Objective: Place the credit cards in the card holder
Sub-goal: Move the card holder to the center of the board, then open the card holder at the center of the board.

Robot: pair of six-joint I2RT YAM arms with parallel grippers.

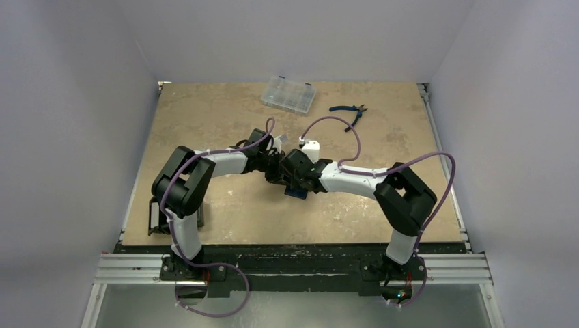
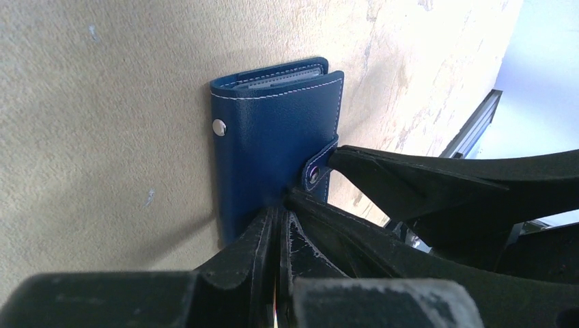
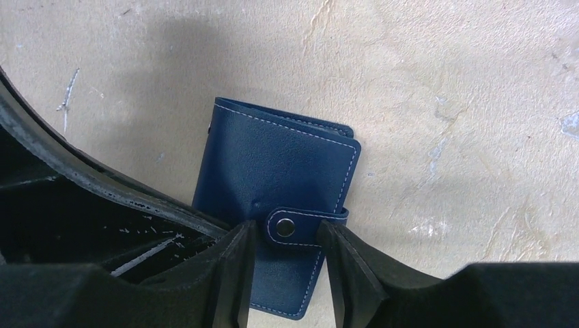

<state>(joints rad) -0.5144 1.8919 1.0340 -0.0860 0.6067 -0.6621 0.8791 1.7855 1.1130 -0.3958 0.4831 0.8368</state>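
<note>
Slippage is the risk: open right pincer (image 3: 287, 236) straddles the snap tab (image 3: 295, 227) of the folded navy-blue leather wallet (image 3: 273, 157), left pincer (image 2: 276, 219) closed at its edge; tugging could drag it.

left hand (image 1: 274, 170) meets right hand (image 1: 294, 183) — card holder (image 1: 295, 194) beneath

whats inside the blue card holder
Grey card edges show at the card holder's open end. The closed cover hides the rest, so their count is unclear.
</note>
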